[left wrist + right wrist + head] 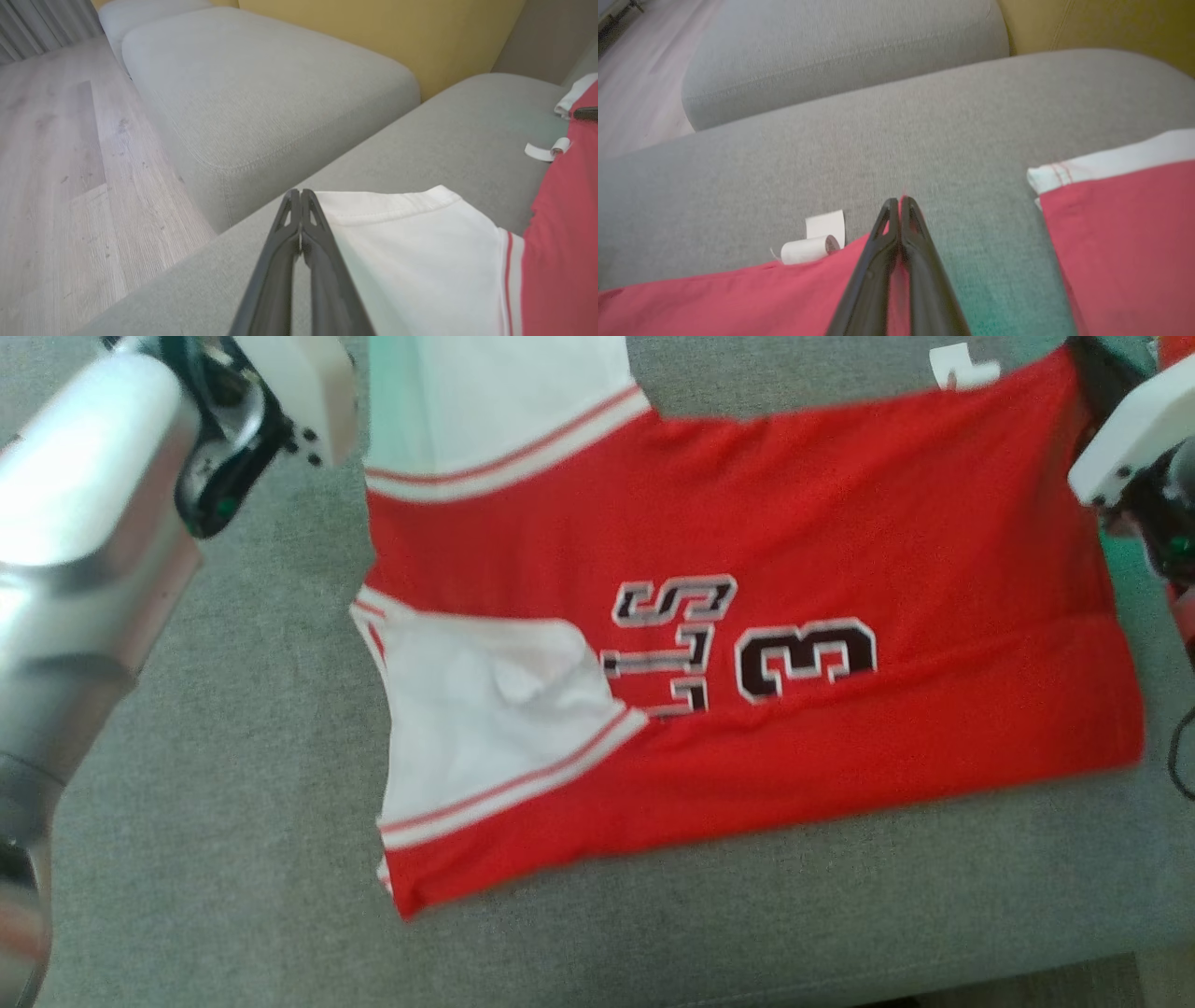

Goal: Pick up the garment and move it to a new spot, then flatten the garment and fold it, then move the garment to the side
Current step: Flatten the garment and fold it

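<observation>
A red garment (747, 523) with white sleeves and black lettering lies spread on a grey cushion (233, 756). At the corner of the far white sleeve (420, 261), my left gripper (300, 193) is shut, with a sliver of white cloth showing between its fingers. My right gripper (900, 200) is shut on the garment's red edge (738, 298), and red cloth shows between its fingers. The near sleeve (485, 709) lies folded over the red body. Both pale wrists (280, 392) (1130, 439) flank the garment at the top of the head view.
A curled white label (817, 242) sticks out from the red hem. A second grey cushion (261, 84) lies beyond a gap, with wood floor (56, 163) to its left and a yellow backrest (373, 28) behind. The cushion's front edge (1027, 980) runs along the bottom right.
</observation>
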